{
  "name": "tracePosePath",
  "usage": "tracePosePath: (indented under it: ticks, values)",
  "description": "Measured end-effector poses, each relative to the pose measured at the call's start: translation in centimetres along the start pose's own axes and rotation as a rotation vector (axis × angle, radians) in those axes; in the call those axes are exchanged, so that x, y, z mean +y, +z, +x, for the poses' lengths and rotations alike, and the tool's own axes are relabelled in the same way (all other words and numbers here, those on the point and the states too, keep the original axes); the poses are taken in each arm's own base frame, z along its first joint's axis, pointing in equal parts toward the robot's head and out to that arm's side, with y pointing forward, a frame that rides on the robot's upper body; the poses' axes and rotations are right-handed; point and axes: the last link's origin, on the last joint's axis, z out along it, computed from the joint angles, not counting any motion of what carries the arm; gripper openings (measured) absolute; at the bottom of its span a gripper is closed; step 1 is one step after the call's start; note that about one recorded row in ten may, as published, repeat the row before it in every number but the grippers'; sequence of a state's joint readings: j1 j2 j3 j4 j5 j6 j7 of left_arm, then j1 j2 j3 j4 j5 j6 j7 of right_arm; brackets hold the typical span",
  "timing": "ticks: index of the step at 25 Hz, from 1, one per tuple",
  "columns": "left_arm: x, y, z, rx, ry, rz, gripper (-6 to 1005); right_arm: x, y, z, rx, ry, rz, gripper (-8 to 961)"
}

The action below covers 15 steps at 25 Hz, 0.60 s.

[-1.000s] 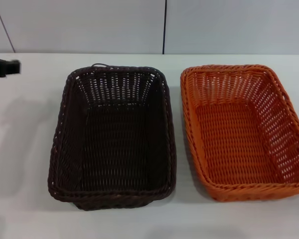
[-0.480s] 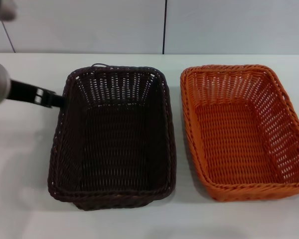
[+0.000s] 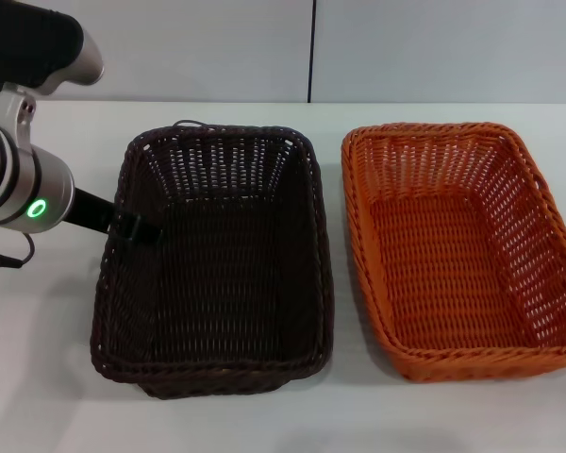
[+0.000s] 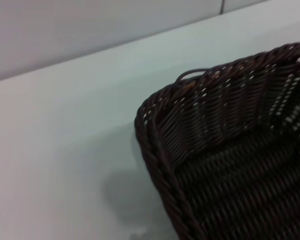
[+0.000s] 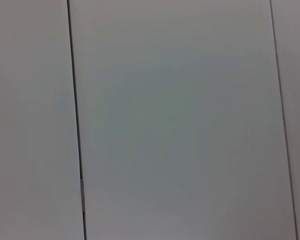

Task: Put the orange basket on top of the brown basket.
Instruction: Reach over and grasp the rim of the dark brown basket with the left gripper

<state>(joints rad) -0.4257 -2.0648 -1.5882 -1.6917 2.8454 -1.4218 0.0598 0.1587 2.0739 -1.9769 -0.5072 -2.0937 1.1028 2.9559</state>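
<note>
The brown basket sits empty on the white table, left of centre in the head view. The orange basket sits empty beside it on the right, a small gap between them. My left arm reaches in from the left, and my left gripper is at the brown basket's left rim, about halfway along it. The left wrist view shows a corner of the brown basket and bare table. My right gripper is out of view; the right wrist view shows only wall panels.
The white table runs back to a grey panelled wall. A thin dark loop sticks up at the brown basket's far rim. Bare table lies in front of and left of the baskets.
My left arm has swung in from the far left and come down toward me, so the gripper now sits at the brown basket's left rim. The baskets have not moved.
</note>
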Motion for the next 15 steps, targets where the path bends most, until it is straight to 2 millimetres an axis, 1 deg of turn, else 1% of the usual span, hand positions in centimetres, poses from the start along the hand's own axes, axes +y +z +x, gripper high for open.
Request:
tracePosePath:
  ticks: [8, 15]
  values:
    - [-0.2, 1.5, -0.2, -0.056, -0.005, 0.005, 715, -0.2, 0.0, 0.1, 0.003, -0.008, 0.004, 747]
    - [0.3, 2.9, -0.1, -0.091, 0.003, -0.008, 706, -0.2, 0.2, 0.0, 0.001, -0.010, 0.002, 747]
